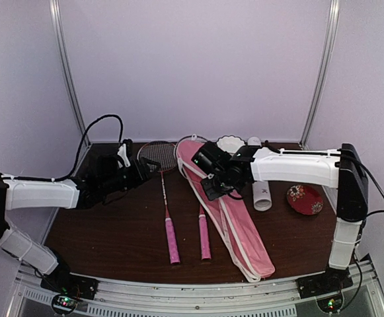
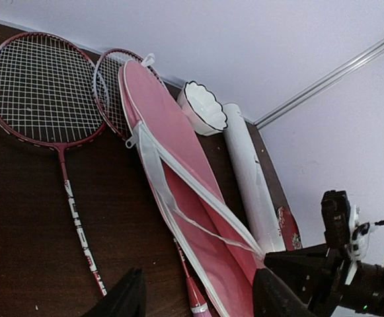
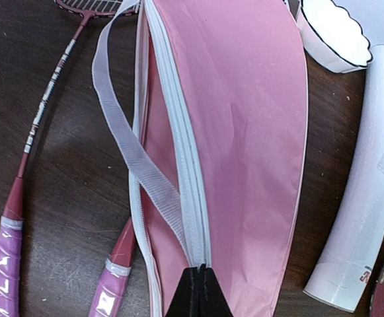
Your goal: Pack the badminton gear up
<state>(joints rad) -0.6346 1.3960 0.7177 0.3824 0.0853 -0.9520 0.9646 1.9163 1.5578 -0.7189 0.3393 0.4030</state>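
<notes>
On my overhead feed the dark counter (image 1: pixel 125 231) filled the lower half of the frame. The pink cover (image 1: pixel 244 238) was the biggest item on it, with its long axis running from the wide end at upper centre down to the narrow end at lower right. Left of it lay two rackets, long axes nearly vertical in the frame, pink handles toward the bottom edge. The left racket (image 1: pixel 166 205) lay fully in view, while the head of the second racket (image 1: pixel 203 231) was tucked under the cover. The white tube (image 1: pixel 262 191) lay right of the cover, pointing up-frame. A red dish (image 1: pixel 304 199) sat further right, and a scalloped bowl (image 1: pixel 230 143) was at the tube's far end. The right gripper (image 3: pixel 199 290) had its fingers pressed together on the cover's white zip seam. The left gripper (image 1: pixel 145 173) hung above the counter beside the left racket's head, fingers (image 2: pixel 127 297) partly open and holding nothing.
</notes>
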